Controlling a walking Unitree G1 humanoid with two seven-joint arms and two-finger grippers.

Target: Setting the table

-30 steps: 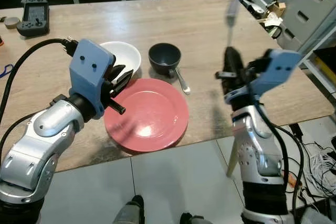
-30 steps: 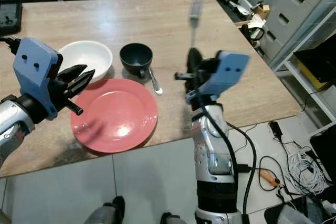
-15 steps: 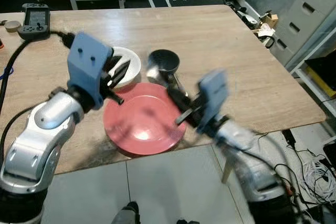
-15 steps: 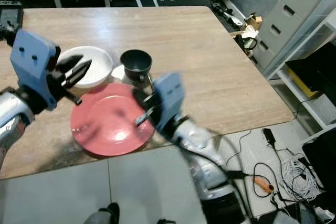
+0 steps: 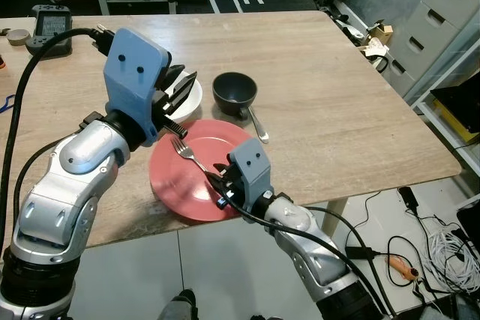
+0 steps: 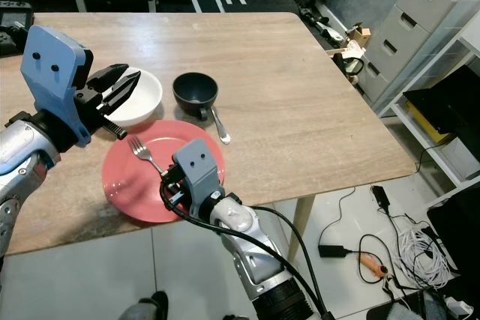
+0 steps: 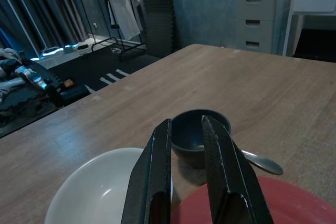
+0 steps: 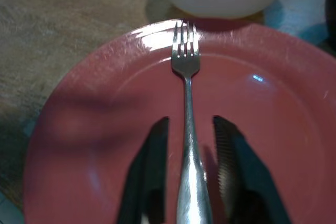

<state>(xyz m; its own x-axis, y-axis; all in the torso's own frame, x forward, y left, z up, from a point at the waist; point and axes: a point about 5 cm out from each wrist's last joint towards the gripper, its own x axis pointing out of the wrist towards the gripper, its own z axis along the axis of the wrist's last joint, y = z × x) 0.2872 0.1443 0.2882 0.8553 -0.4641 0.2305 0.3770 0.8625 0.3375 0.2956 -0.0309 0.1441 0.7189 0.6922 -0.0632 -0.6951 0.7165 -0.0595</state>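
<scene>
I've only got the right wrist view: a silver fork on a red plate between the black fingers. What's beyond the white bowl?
Observer: A small dark bowl stands on the wooden table beside the white bowl, just past the round red plate.
Operator: Any other cutlery?
Observer: A metal spoon lies on the table beside the dark bowl, toward the robot's right.
Operator: Where's the left gripper?
Observer: The left gripper hovers over the white bowl, fingers slightly apart, holding nothing.
Operator: Is my gripper closed on the fork?
Observer: No, the right gripper is open; the silver fork lies on the plate.

Silver fork lies on red plate (tines bowlward).
</scene>
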